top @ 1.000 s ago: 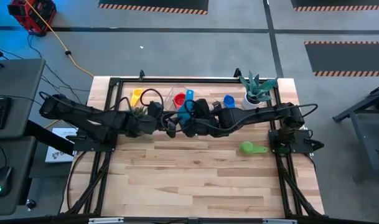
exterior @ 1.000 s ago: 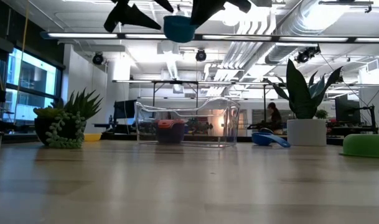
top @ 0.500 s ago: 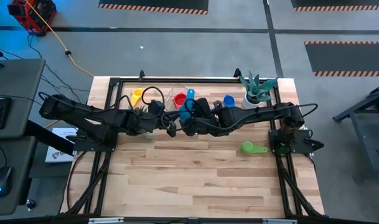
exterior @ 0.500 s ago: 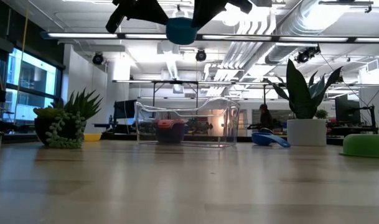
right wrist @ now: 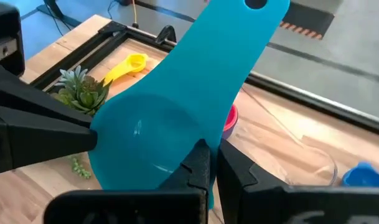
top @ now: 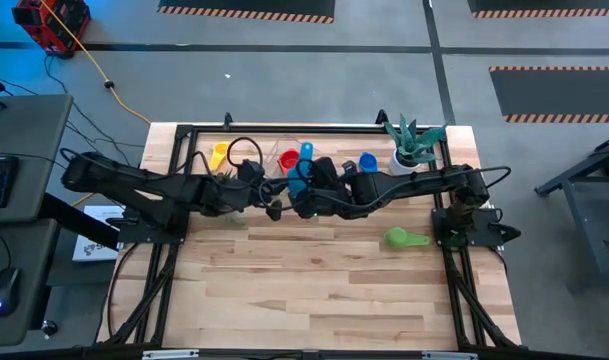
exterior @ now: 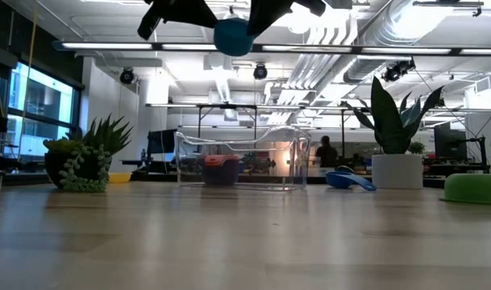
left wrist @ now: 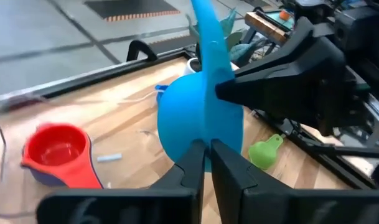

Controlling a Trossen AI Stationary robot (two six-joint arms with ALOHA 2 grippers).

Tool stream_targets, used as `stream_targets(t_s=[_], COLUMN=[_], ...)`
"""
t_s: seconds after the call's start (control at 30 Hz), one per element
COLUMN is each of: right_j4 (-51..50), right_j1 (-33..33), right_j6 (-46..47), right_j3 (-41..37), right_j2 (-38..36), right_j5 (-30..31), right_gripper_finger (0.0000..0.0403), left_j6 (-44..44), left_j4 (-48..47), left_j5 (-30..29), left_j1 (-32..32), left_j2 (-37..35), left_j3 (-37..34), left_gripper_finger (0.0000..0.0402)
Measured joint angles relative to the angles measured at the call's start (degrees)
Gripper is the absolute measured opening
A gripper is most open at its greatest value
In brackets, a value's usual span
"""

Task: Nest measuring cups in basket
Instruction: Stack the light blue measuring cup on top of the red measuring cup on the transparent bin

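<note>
A light blue measuring cup (top: 302, 172) hangs high above the table, near the basket. Both grippers are shut on it: my left gripper (exterior: 203, 18) from the table's left, my right gripper (exterior: 260, 16) from the right. The clear basket (exterior: 241, 157) stands at the far middle. Inside it a red cup (left wrist: 57, 148) is nested in a darker one. On the table lie a yellow cup (top: 218, 155) at the far left, a blue cup (top: 367, 163) and a green cup (top: 404, 238) at the right. My left gripper pinches the edge of the cup's bowl (left wrist: 203, 138) between its two fingers, on the side away from the handle. It comes slanting down from the table's left. The cup is lifted clear. My right gripper pinches the bowl's rim beside the root of the handle (right wrist: 205, 138) between its two fingers. It comes slanting down from the table's right. The handle (right wrist: 251, 25) sticks out past the fingers toward the far edge.
A succulent in a dark pot (exterior: 84, 161) stands left of the basket. A spiky plant in a white pot (exterior: 394, 157) stands at the far right. A black frame (top: 284, 128) runs round the table's edge. The near half of the wooden table (top: 314, 290) holds nothing.
My left gripper has shut on the bowl of the light blue cup, which my right gripper kept holding in the air. Both arms stayed where they were.
</note>
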Motion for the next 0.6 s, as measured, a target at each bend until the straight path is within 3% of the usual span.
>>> stream_targets(t_s=[0.27,0.4,0.5,0.6], right_j4=[0.5,0.44,2.4,6.59], right_j1=[-0.67,-1.44,-1.53,-1.27], right_j6=[-7.15,-18.81,-32.93,-40.64], right_j3=[0.0,0.0,0.07,0.07], right_j2=[-0.38,-0.91,-0.89,-0.89], right_j5=[-1.92,-6.85,-15.97,-24.17], right_gripper_finger=[0.0,0.0,0.0,0.0], left_j6=[17.92,22.07,20.58,18.11], left_j4=[-0.47,-3.89,-6.69,-7.12], left_j5=[0.84,1.29,8.13,17.53], left_j1=[-0.09,0.41,3.58,7.76], left_j2=[-7.6,-14.1,-18.37,-19.9], left_j3=[0.0,0.06,0.04,0.04], left_gripper_finger=[0.0049,0.006,0.0074,0.0104])
